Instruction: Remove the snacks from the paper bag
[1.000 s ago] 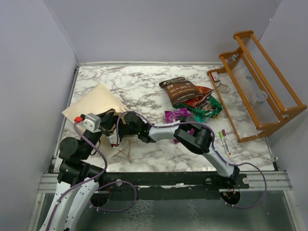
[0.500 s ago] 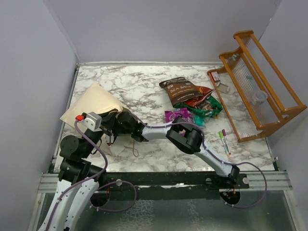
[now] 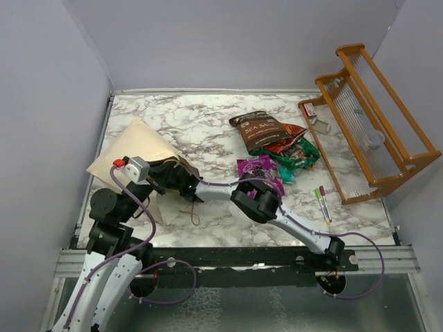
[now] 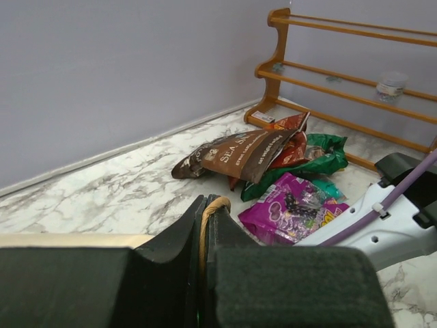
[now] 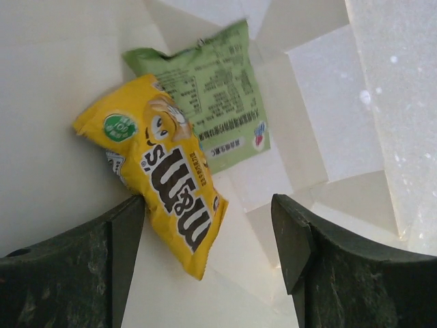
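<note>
Inside the paper bag (image 5: 54, 82), the yellow candy packet (image 5: 160, 167) lies diagonally between the right gripper's (image 5: 208, 236) wide-open, empty jaws. The left gripper's (image 4: 203, 225) jaws are shut on the bag's cord handle (image 4: 207, 229).

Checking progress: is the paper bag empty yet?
Not empty: inside the paper bag, a yellow packet and a green packet remain.

Both arms have pale grey-white link shells joined by chunky black joints. A lilac cable loops loosely along each. Behind the left gripper (image 3: 168, 181) sits a grey box with a red tip. The right gripper (image 5: 208, 256) has matt black fingers (image 5: 113, 239).
</note>
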Controlling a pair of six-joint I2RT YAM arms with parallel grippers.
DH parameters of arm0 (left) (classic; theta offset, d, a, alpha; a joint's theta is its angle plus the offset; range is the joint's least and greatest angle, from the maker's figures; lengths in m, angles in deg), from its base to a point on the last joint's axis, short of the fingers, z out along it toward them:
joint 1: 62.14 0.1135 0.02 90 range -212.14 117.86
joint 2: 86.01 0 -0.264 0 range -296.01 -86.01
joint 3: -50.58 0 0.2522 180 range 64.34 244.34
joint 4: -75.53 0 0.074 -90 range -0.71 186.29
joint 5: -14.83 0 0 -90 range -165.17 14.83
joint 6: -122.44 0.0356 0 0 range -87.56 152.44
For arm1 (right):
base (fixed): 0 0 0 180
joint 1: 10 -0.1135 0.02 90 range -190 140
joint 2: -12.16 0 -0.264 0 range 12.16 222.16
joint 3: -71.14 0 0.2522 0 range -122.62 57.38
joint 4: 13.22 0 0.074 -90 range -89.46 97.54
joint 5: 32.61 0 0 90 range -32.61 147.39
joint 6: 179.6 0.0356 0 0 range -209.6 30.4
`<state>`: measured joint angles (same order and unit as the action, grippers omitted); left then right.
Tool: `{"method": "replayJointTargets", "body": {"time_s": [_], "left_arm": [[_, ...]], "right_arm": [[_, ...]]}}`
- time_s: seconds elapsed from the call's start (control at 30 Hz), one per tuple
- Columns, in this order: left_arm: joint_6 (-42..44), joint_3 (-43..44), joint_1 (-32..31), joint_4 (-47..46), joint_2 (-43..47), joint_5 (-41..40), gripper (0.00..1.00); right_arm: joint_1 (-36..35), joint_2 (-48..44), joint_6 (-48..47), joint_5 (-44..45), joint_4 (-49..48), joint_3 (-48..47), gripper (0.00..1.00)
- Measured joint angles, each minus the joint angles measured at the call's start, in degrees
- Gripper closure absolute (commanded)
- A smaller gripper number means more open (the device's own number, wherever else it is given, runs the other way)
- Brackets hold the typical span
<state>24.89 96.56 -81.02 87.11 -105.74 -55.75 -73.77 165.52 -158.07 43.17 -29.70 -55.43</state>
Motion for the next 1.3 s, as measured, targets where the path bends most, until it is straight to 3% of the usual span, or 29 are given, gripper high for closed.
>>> {"method": "replayJointTargets", "body": {"time_s": [0.2, 0.23, 0.33, 0.43, 0.6, 0.97, 1.23, 1.3], "left_arm": [[-1.55, 0.00, 0.00, -0.17, -0.96, 1.40, 1.00], [-1.73, 0.00, 0.00, -0.17, -0.96, 1.51, 1.00], [-1.95, 0.00, 0.00, 0.02, -0.76, 1.55, 1.00], [-1.95, 0.00, 0.00, 0.63, 0.07, 0.63, 1.00], [-1.62, 0.00, 0.00, 2.01, 2.29, -3.69, 1.00], [-1.55, -3.13, 0.00, 2.93, 6.60, -17.90, 1.00], [-0.70, -3.26, 0.00, 3.13, 6.58, -20.65, 1.00], [-0.46, -3.26, 0.00, 3.13, 6.58, -20.72, 1.00]], "right_arm": [[0.00, 5.62, -0.44, 1.51, 0.33, -9.05, 0.33], [0.00, 6.36, -0.46, 1.57, 0.33, -10.14, 0.39], [0.00, 7.34, -0.33, 1.55, 0.61, -11.26, 0.70], [0.00, 7.63, -0.24, 1.57, 0.94, -10.75, 0.77], [0.00, 6.78, -0.50, 1.95, -1.95, -6.19, 0.85], [0.07, -10.14, 3.26, 3.69, -7.21, 18.88, 0.99], [0.07, -18.84, 9.16, 3.61, -13.60, 28.94, 0.99], [0.07, -19.15, 10.19, 3.21, -14.29, 29.97, 0.91]]}}
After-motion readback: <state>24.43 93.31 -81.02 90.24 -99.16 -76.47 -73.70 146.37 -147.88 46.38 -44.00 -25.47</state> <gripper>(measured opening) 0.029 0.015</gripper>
